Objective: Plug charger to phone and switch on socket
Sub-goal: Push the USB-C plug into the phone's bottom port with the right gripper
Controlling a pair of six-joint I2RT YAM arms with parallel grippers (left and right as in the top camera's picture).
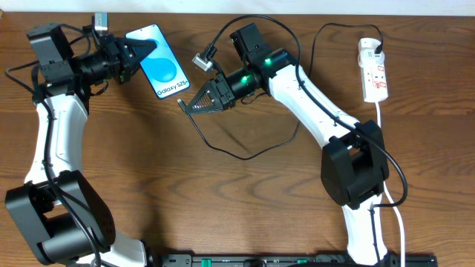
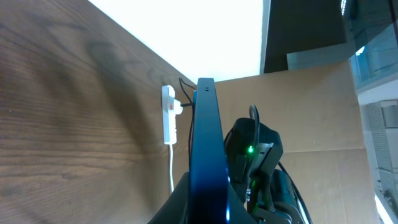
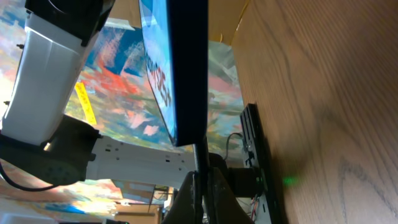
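Observation:
The phone (image 1: 165, 68), blue screen up, is held slanted above the back left of the table. My left gripper (image 1: 141, 53) is shut on its far end; in the left wrist view the phone (image 2: 205, 137) shows edge-on between the jaws (image 2: 208, 208). My right gripper (image 1: 185, 105) is shut on the charger (image 1: 245, 154) close to its free end, right at the phone's near edge. In the right wrist view the thin black cable (image 3: 199, 155) rises from the jaws (image 3: 202, 186) to the phone's edge (image 3: 186, 74); I cannot tell if the plug is seated. The socket (image 1: 374, 71) lies at the back right.
The socket's thick white cord (image 1: 401, 222) runs down the right side past the right arm's base. The charger's slack loops on the wood in front of the right arm. A black rail (image 1: 297, 261) lines the front edge. The socket also shows in the left wrist view (image 2: 168, 115).

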